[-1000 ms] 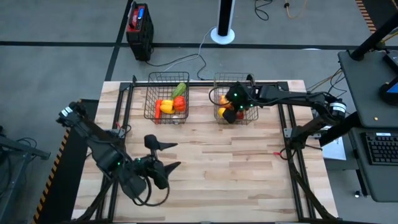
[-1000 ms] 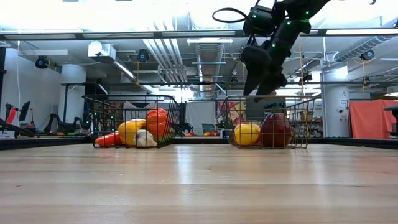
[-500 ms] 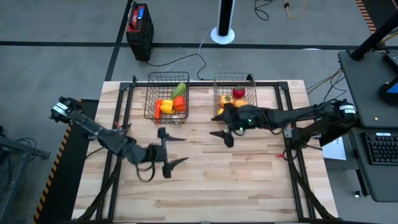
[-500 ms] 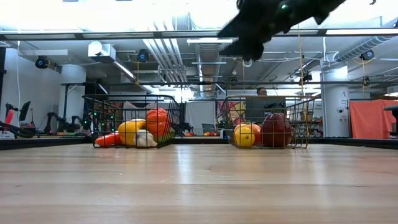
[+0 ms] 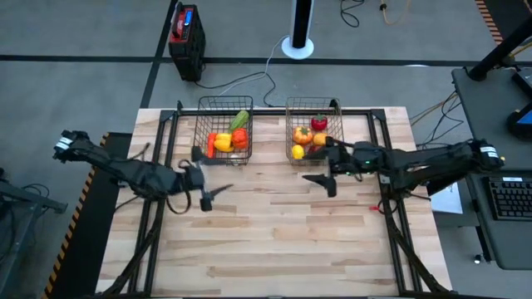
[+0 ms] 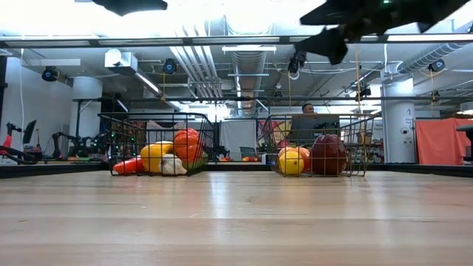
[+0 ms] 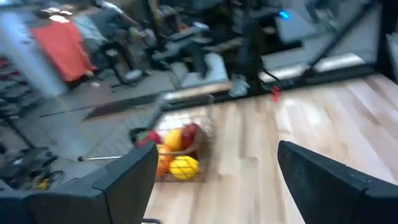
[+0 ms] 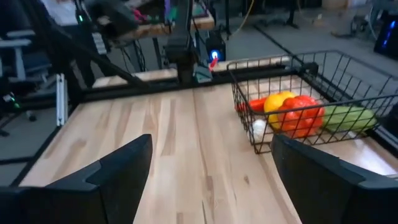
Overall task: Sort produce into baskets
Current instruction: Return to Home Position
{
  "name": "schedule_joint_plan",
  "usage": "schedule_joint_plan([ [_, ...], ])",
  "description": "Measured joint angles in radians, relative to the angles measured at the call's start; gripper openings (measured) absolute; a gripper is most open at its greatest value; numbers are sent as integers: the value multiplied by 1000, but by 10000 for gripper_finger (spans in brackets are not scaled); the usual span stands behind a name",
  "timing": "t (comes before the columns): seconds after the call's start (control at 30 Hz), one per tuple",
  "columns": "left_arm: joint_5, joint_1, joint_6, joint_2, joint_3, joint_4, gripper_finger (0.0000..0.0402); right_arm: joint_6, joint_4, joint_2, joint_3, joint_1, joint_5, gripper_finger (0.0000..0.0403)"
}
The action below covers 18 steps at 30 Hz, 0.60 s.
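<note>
Both arms stretch inward above the table (image 5: 274, 237), the left gripper (image 5: 208, 177) and right gripper (image 5: 321, 163) facing each other, fingers spread and empty. The produce (image 5: 231, 139) sits in the baskets (image 5: 202, 126) at the far edge.

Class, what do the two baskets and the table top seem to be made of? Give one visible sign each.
Left basket and right basket: likely dark metal wire, thin open mesh. Table top: apparently pale wood, with plank seams and grain.
</note>
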Motion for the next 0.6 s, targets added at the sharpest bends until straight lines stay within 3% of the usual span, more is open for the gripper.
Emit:
schedule_joint_plan([
  [0.13, -9, 61, 39, -93, -87, 126, 311, -1, 35, -94, -58, 0, 9, 321],
  [0.2, 38, 119, 54, -121, -130, 162, 311, -1, 69, -120, -83, 0, 9, 322],
  [0.43, 149, 300, 54, -239, -226, 150, 311, 7, 94, -169, -138, 0, 9, 318],
  [0.6, 175, 331, 26, -365, -232, 3, 311, 0, 94, -193, -163, 0, 9, 321],
])
